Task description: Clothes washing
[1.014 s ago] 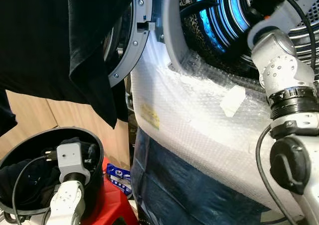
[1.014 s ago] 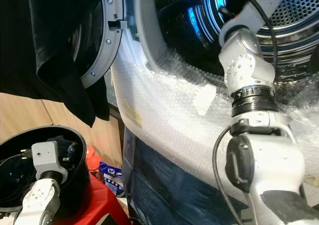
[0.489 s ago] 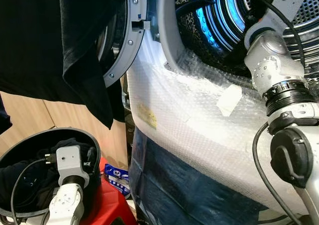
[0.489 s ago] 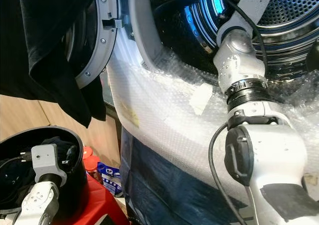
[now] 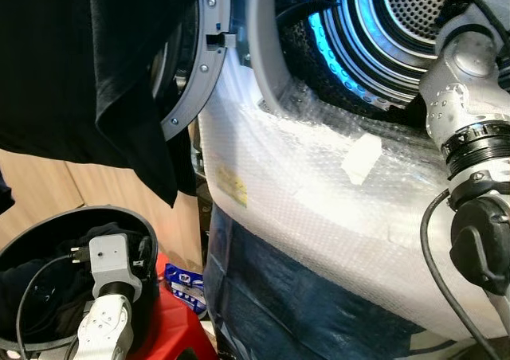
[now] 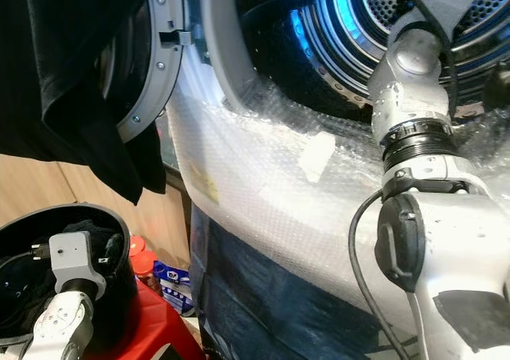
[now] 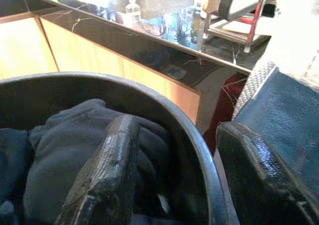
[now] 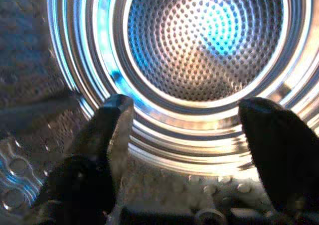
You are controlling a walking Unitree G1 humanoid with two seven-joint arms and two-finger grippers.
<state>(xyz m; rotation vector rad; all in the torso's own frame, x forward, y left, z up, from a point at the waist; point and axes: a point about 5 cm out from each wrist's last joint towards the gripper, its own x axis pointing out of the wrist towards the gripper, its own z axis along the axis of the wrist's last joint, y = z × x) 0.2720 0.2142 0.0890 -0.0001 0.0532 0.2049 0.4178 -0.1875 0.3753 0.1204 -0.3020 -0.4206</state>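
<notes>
Left gripper [image 7: 172, 180]: lowest and nearest, poised over the rim of the laundry basket [image 5: 139, 217] – its two black fingers [image 7: 107, 175] stand spread with nothing between them, one above the clothes, the other outside the rim.
Dark clothes [image 7: 65, 150]: bunched inside the basket, just under the inner finger; touching or not, cannot tell.
Basket's place: on a red stool [image 5: 179, 328] at the robot's lower left, just beside the washing machine's front.
Blue-and-white packet [image 5: 183, 284]: on the floor between the stool and the machine.
Machine front: wrapped in white bubble wrap [image 5: 319, 185] with a dark blue sheet [image 5: 287, 296] below it; a small yellow label [image 5: 233, 186] and a piece of pale tape [image 5: 360, 154] sit on the wrap.
Black garment [image 5: 88, 65]: hangs over the open door [image 5: 195, 81] at upper left, draping well down toward the basket but apart from it.
Right arm [image 6: 414, 121]: reaches up from lower right into the machine's opening.
Right gripper [image 8: 187, 135]: inside the mouth of the drum [image 8: 204, 41], fingers [image 8: 102, 130] wide apart, empty – facing the perforated back wall, lit blue.
Worktop [image 7: 149, 31]: dark and glossy, over wood-fronted cabinets, seen far behind the basket.
</notes>
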